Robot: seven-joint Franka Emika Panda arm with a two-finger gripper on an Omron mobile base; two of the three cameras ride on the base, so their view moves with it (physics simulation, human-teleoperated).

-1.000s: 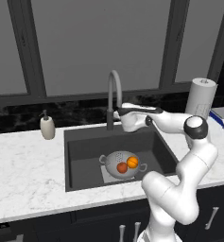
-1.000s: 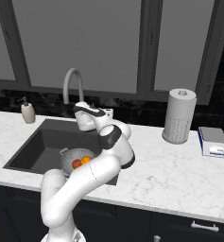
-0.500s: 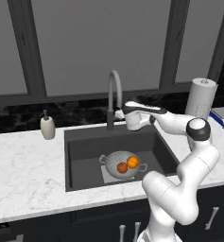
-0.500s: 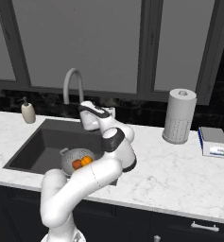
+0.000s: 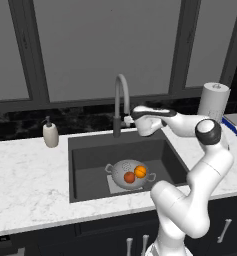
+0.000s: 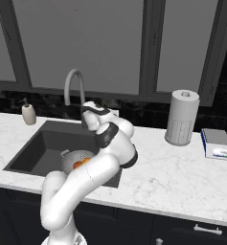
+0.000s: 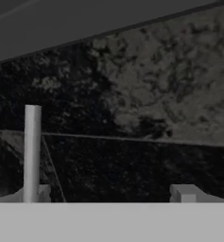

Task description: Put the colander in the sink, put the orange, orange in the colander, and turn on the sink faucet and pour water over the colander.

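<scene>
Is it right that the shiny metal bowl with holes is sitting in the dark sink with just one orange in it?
Not quite. The silvery perforated colander does sit in the dark-grey rectangular sink, but it holds two fruits, not one: a darker reddish orange and a brighter yellow-orange one beside it. The left base view shows both.

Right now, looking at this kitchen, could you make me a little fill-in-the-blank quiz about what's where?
1. The two oranges lie inside the ____.
2. The colander sits on the floor of the ____.
3. The end effector is up beside the base of the sink ____.
4. The beige soap pump bottle stands on the counter to the ____ of the sink, seen from the base views.

Missing words: colander; sink; faucet; left
</scene>
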